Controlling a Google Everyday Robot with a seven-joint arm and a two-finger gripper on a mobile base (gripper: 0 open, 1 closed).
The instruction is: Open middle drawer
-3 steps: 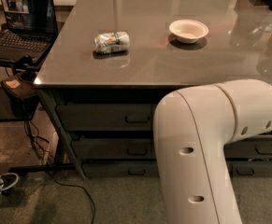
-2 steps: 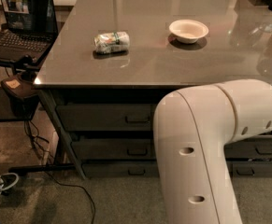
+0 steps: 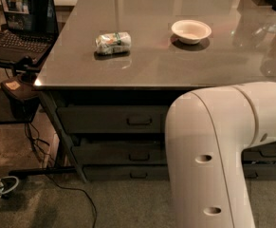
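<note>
The middle drawer is the dark grey front of medium height under the grey table, with a small black loop handle at its centre. Its front sits about level with the taller drawer above it and the slimmest drawer below it. My gripper is out of view. Only my arm's thick white elbow shows at the lower right, in front of the right end of the drawers.
On the table lie a crumpled wrapped packet and a white bowl. A laptop stands on a side stand at the left. Cables trail on the floor by the table leg. More drawer fronts show to the right of my arm.
</note>
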